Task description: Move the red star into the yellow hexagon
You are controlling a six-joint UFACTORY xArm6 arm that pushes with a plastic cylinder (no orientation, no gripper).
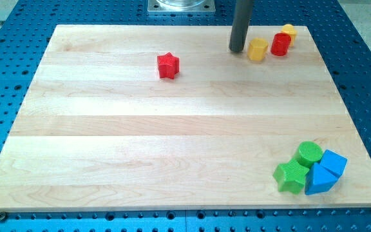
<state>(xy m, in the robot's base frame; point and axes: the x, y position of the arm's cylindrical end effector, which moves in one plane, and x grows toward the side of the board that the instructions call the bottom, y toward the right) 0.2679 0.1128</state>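
My tip (237, 49) on wooden board (108, 129), no jaws, bare rod holding nothing. Yellow hexagon (257, 49) just right of tip; red star (168, 66) well left, slightly below.

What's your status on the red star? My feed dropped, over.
My tip at the view's top, just left of the yellow hexagon. Red star apart, further left, untouched. Board between them clear; red cylinder beyond hexagon.
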